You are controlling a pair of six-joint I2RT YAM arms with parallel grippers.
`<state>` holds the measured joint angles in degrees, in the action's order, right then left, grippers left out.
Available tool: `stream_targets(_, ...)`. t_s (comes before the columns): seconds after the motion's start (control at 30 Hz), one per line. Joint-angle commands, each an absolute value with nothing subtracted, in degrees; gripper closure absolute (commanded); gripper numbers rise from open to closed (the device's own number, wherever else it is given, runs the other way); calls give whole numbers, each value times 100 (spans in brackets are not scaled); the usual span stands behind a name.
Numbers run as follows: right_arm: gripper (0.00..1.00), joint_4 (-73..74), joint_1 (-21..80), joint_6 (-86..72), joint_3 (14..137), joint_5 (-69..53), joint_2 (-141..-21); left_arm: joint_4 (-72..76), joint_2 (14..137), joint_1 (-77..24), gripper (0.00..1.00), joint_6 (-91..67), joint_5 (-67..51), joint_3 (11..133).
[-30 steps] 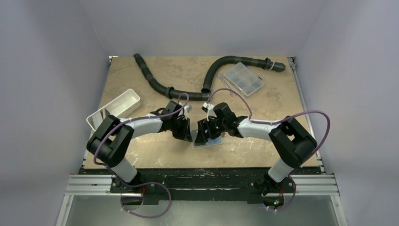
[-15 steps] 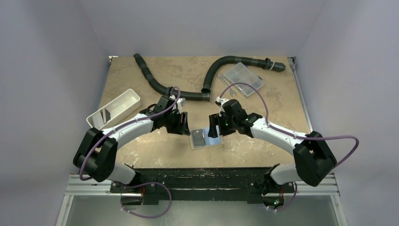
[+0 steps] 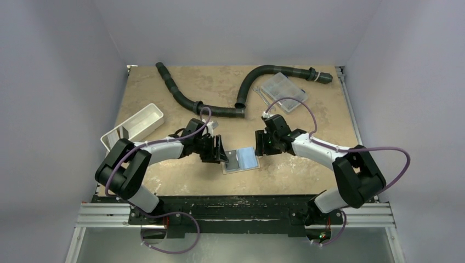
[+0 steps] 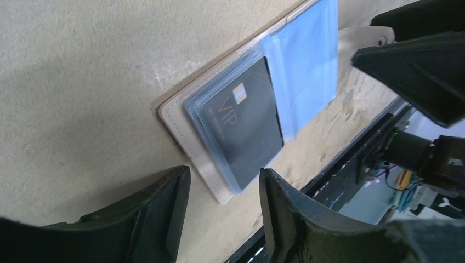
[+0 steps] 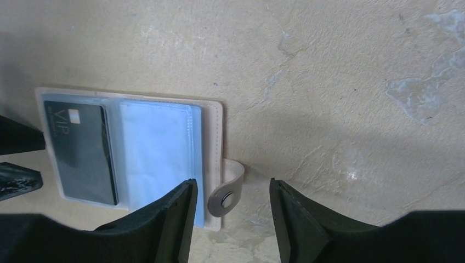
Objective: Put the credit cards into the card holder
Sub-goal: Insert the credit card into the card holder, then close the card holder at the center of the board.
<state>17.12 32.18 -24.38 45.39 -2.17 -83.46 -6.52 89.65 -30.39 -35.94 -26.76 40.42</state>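
The card holder point(image 3: 248, 159) lies open and flat on the table, tan outside and pale blue inside. One dark credit card point(image 4: 241, 129) marked VIP sits in a clear sleeve on its left half point(image 5: 82, 148). My left gripper point(image 3: 220, 155) is open just off the holder's left edge point(image 4: 175, 118), with only the holder's corner near the gap point(image 4: 224, 181). My right gripper point(image 3: 261, 147) is open at the holder's right side, its jaws either side of the snap tab point(image 5: 227, 194) without touching it point(image 5: 233, 189).
A white oblong tray point(image 3: 134, 127) stands at the left. Two black corrugated hoses point(image 3: 189, 98) point(image 3: 263, 74) and a clear compartment box point(image 3: 283, 91) lie at the back. The table's front edge and metal rail point(image 3: 236, 211) run just below the holder.
Both grippers drew away from the holder, leaving it open with the card in its sleeve. The left jaws opened, then came back to its left edge. The right jaws narrowed a little.
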Motion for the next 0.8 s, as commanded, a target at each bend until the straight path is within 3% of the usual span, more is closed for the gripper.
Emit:
stream_targets(0.0,43,1383,3231,-2414,4456,-248,-8497,272,9067,-3048,46,-4157,-2908,3668)
stream_targets(0.33,66,666,3229,-2727,3974,-942,-8653,1695,8852,-3056,45,-5083,-3593,3483)
stream_targets(0.77,70,-321,3229,-3576,3405,-1661,-8505,2803,8350,-3465,43,-6000,-3413,3926)
